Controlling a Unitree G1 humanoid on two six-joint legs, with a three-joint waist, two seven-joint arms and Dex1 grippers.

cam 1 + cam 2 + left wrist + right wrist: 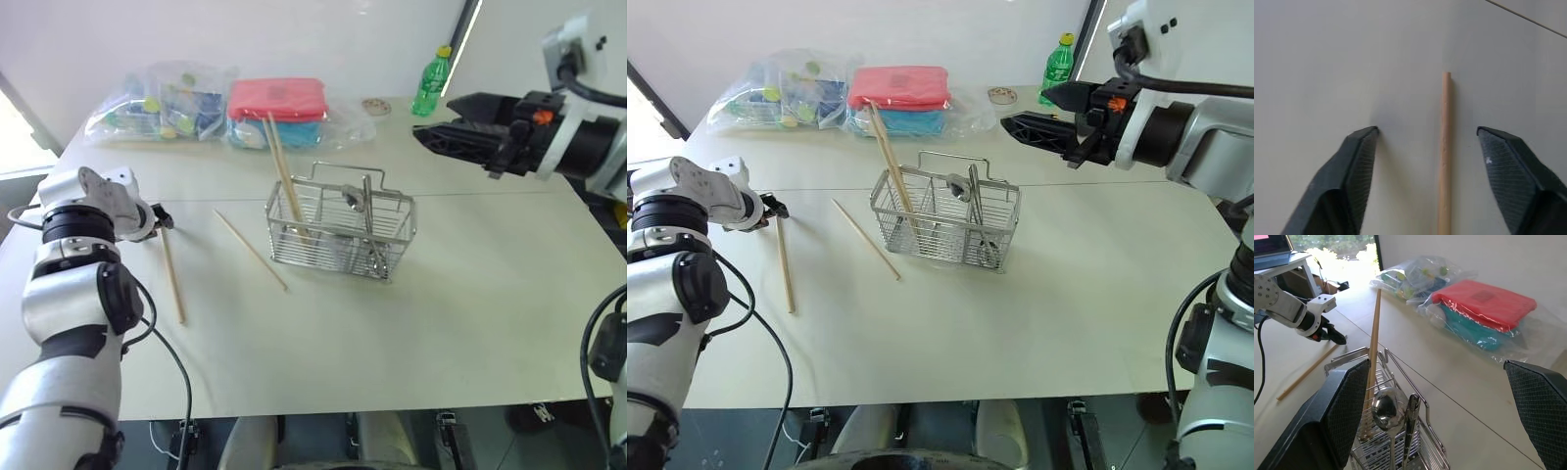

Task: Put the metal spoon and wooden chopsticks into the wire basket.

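Low at the frame's left, one of the wooden chopsticks (1445, 147) lies on the surface (441, 313) between the left gripper's (1427, 142) spread fingers, untouched; mid-frame, the wire basket (338, 233) holds two more and the metal spoon (1387, 410), while the right gripper (423, 135) hangs wide open at upper right.

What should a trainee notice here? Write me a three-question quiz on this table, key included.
1. True or false: the metal spoon already stands in the wire basket.
2. How many wooden chopsticks lie flat on the table outside the basket?
A. none
B. two
C. four
3. Fill in: the left gripper has its open fingers either side of a ___.

Key
1. True. Its bowl points up between the wires, and chopsticks lean in another compartment.
2. B. One lies by the left gripper, one nearer the basket.
3. Chopstick. It lies between the fingers, not yet gripped. The right gripper hangs open above the table.
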